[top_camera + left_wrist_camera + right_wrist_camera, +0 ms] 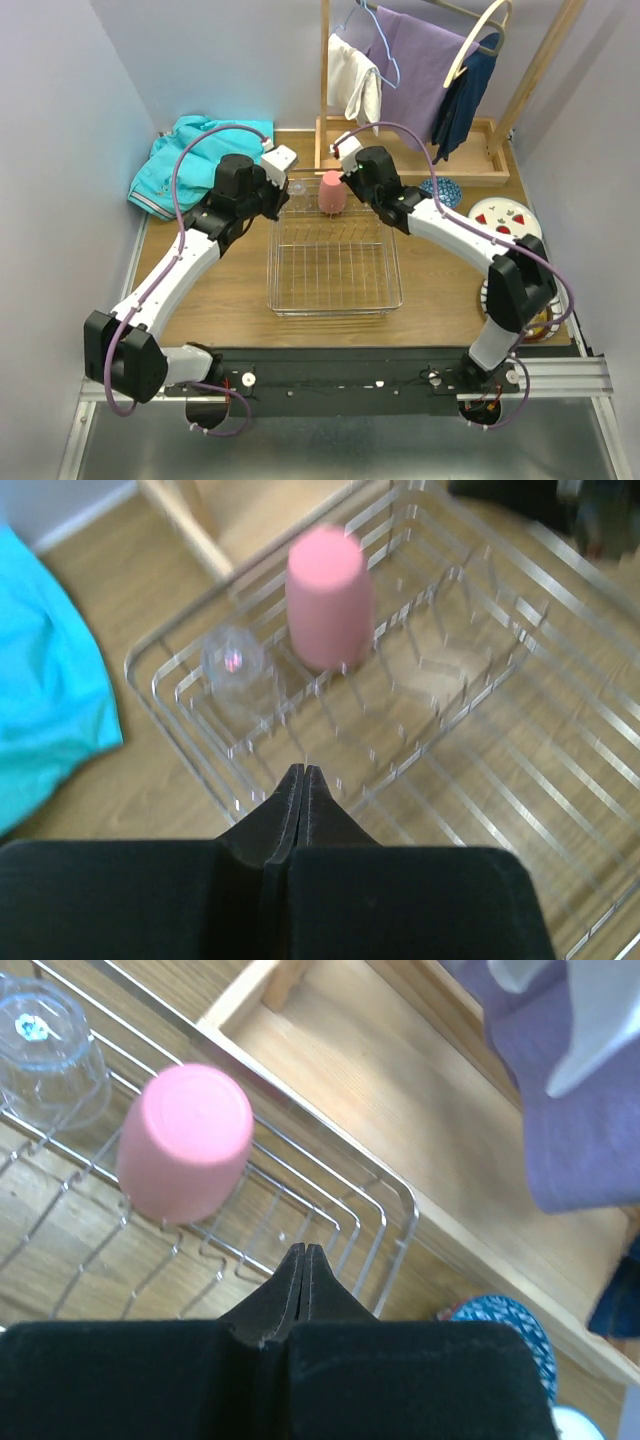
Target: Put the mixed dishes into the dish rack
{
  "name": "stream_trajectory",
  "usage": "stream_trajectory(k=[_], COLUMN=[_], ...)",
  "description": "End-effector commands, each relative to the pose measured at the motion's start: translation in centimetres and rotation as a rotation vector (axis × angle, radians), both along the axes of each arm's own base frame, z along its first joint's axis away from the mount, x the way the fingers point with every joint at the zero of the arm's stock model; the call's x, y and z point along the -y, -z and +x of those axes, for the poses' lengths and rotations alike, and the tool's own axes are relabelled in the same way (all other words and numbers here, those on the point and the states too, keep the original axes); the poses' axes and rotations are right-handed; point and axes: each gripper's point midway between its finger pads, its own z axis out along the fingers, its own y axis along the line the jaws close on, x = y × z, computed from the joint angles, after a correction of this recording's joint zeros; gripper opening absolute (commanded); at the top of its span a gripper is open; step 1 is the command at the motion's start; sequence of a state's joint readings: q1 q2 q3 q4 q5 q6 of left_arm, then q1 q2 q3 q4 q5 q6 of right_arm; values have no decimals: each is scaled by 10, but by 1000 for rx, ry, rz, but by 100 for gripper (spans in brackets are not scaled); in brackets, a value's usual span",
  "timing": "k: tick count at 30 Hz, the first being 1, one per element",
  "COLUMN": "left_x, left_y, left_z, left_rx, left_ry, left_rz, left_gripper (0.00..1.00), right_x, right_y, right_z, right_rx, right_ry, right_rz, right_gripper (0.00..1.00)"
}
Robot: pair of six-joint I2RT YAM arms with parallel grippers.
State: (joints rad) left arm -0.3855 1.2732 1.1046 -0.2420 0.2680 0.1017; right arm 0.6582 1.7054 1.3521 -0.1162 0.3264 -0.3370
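The silver wire dish rack [335, 300] sits mid-table. A pink cup [331, 192] stands upside down at its far edge, with a small clear glass [296, 187] upside down just to its left. Both show in the left wrist view (cup [330, 595], glass [233, 662]) and the right wrist view (cup [185, 1140], glass [45, 1050]). My left gripper [303, 770] is shut and empty over the rack's far left corner. My right gripper [304, 1250] is shut and empty over the far right corner. The blue-patterned bowl [441, 190] and white fruit plate [503, 218] lie right of the rack.
A wooden clothes rack [420, 150] with hanging garments stands behind the dish rack. A turquoise cloth [190, 160] lies at the far left. Striped plates [543, 325] at the right edge are mostly hidden behind the right arm.
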Motion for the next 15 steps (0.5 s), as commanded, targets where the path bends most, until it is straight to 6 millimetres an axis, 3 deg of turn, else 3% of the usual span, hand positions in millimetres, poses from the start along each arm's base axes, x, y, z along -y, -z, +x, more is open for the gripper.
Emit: stream_trajectory(k=[1, 4, 5, 7, 9, 10, 15], left_x=[-41, -63, -68, -77, -85, -90, -104], left_y=[28, 27, 23, 21, 15, 16, 10], left_z=[-18, -21, -23, -26, -29, -30, -35], left_rx=[-86, -114, -114, -124, -110, -108, -101], left_ry=[-84, -142, -156, -181, -205, -225, -279], left_rz=[115, 116, 113, 122, 122, 127, 98], left_gripper=[0, 0, 0, 0, 0, 0, 0], right_x=[-18, -14, -14, -10, -11, -14, -29], right_y=[4, 24, 19, 40, 43, 53, 60], right_z=[22, 34, 40, 48, 57, 60, 71], right_rx=[16, -3, 0, -51, -52, -64, -78], right_ry=[8, 57, 77, 101, 110, 106, 68], right_rz=[51, 14, 32, 16, 21, 13, 28], right_gripper=[1, 1, 1, 1, 1, 1, 1])
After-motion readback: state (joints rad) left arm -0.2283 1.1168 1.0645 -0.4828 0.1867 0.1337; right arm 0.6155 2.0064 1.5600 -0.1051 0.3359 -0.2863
